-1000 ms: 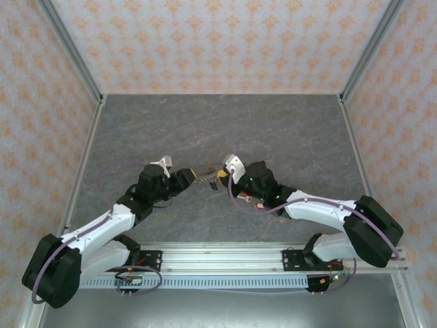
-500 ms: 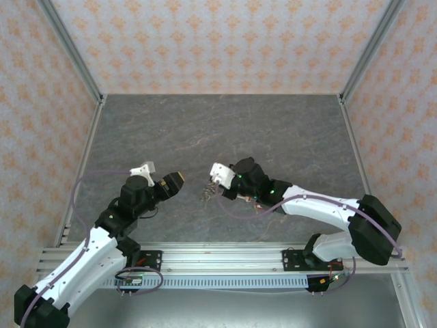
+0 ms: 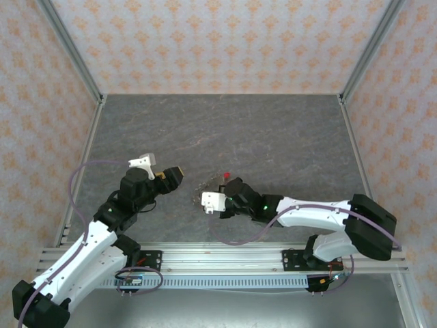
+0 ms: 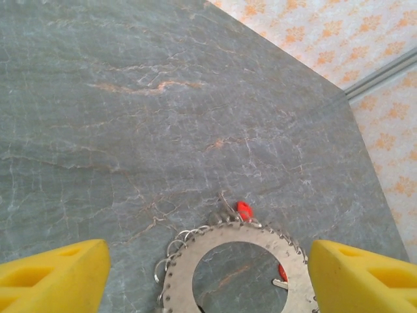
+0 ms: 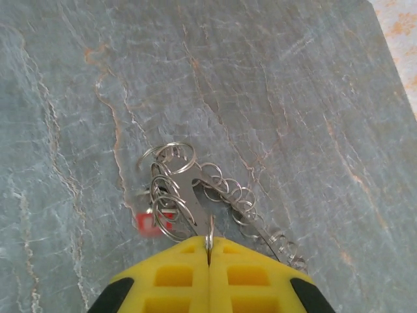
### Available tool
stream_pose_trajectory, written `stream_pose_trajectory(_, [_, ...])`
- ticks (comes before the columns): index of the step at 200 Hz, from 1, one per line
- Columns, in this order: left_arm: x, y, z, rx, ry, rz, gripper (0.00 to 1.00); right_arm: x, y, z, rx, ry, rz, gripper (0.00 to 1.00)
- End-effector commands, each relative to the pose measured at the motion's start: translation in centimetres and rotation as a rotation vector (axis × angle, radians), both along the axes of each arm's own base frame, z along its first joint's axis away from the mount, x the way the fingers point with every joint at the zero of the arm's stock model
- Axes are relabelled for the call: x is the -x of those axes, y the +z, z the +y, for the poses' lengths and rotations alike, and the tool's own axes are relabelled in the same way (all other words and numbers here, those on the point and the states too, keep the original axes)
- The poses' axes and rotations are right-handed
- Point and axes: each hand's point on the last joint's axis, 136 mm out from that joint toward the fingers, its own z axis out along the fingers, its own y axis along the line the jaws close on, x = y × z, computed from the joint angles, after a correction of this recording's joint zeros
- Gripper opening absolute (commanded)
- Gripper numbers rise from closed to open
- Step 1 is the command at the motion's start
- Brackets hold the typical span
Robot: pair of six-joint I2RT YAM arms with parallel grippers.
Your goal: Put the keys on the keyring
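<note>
The keyring (image 4: 234,233) is held above the desk (image 3: 273,130) about mid-width, toward the near edge. Red-tagged keys (image 4: 244,210) sit at its rim, seemingly already threaded. The right pincer (image 5: 209,246) is clamped tight on its metal fringe. The left pincer (image 4: 208,246) gapes wide and empty just to its left. Probably little remains, though the tiny joins are unclear.

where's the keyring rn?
Left wrist view, bottom centre: the keyring is held above the table by the right pincer, framed by the yellow fingers of the open left pincer, with a red tag at its far rim.
</note>
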Motion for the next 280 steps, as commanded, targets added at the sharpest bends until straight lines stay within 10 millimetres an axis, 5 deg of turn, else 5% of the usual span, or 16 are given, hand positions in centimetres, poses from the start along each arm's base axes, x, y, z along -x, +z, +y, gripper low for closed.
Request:
stream_pose_trajectory(1, [-0.6,3.0,-1.3,0.009,-0.075,-0.127,0.76,0.3,3.4,-0.1,-0.184,0.023,0.156,0.00])
stream_pose_trajectory(54, [-0.2,6.9,-4.2,0.024,-0.263,-0.334,0.70,-0.6,7.2,-2.2,-0.343,0.083,0.508,0.00])
stream_pose_trajectory(89, [0.3,8.1,-5.7,-0.029,-0.380,-0.451,0.59,-1.0,8.1,-3.0,-0.333,0.126,0.493,0.00])
stream_pose_trajectory(167, [4.4,5.0,-12.3,-0.225,-0.835,-0.571,0.36,-1.6,7.0,-3.7,-0.207,0.171,0.419,0.00])
stream_pose_trajectory(251, [4.7,0.8,-14.1,-0.343,-0.973,-0.572,0.30,-1.1,6.0,-3.5,-0.149,0.301,0.322,0.00])
stream_pose_trajectory(280, [5.7,0.9,-15.3,-0.340,-1.100,-0.587,0.24,-1.1,5.8,-3.4,-0.153,0.315,0.308,0.00])
